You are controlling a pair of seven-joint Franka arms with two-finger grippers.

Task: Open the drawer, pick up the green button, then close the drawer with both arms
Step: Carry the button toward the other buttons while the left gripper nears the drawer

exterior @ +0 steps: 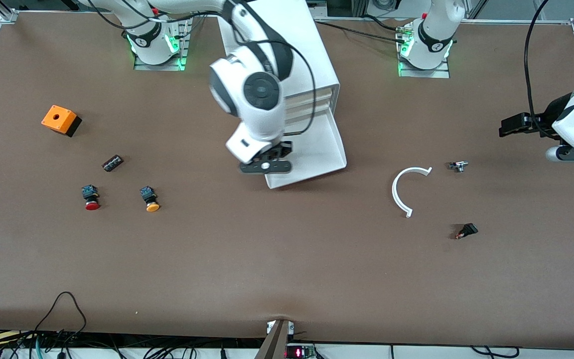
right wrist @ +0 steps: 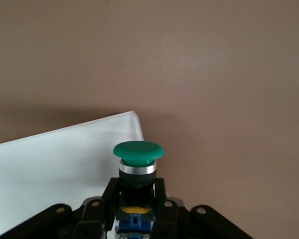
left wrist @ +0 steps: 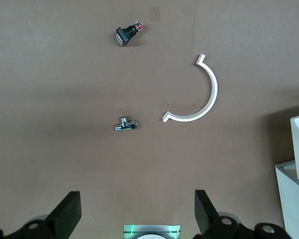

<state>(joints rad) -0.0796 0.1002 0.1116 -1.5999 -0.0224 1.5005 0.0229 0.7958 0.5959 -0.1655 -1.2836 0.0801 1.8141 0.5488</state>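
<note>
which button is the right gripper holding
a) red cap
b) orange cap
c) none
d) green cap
d: the right wrist view shows the right gripper shut on the green-capped button over the open drawer; the red button and orange button lie on the table.

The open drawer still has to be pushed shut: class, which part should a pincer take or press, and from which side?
Press the drawer's front lip, the edge nearest the front camera, pushing toward the cabinet. It is a shallow tray standing pulled out, so its low front wall is the only broad face square to the sliding direction.
</note>
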